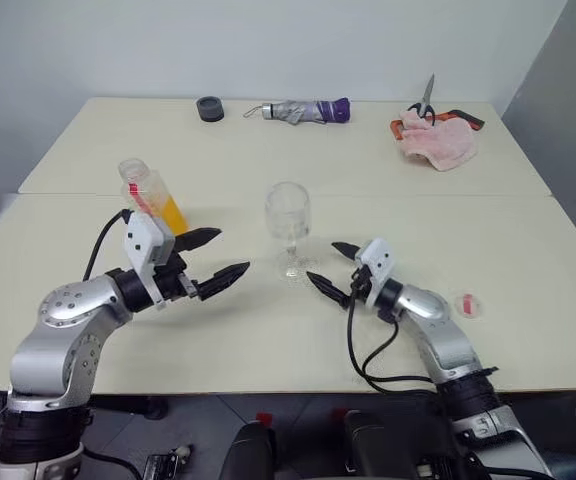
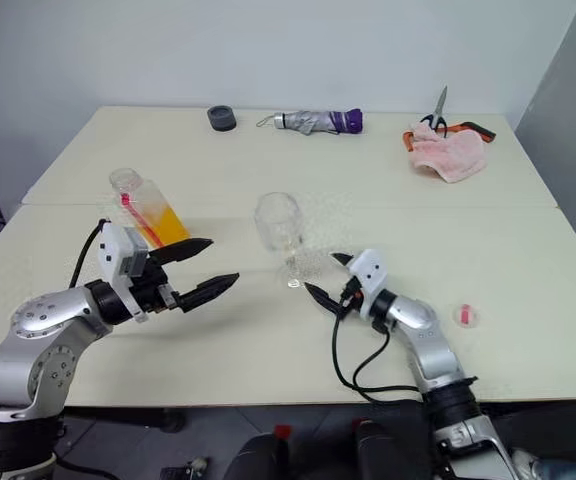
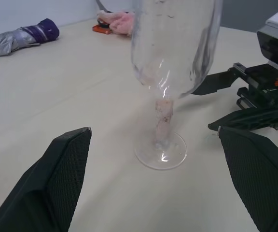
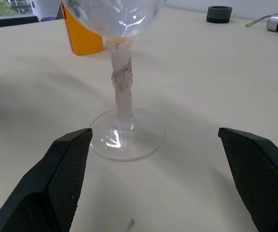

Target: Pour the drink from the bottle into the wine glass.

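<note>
The clear stemmed wine glass (image 1: pixel 288 228) is being flanked mid-bench by both grippers, left gripper (image 1: pixel 218 256) and right gripper (image 1: pixel 332 268), jaws spread. The uncapped clear plastic bottle of orange drink (image 1: pixel 154 200) should be gripped squarely, the stem steadied.

Bright, even overhead light; soft faint shadows on the surface (image 1: pixel 268 330). Small glints on the glass (image 4: pixel 124 140) foot. Wrist views soft at close claw fingers (image 4: pixel 66 179).

Head stereo looks down over table (image 1: pixel 528 260); both wrist cameras close on wine glass (image 3: pixel 170 53).
</note>
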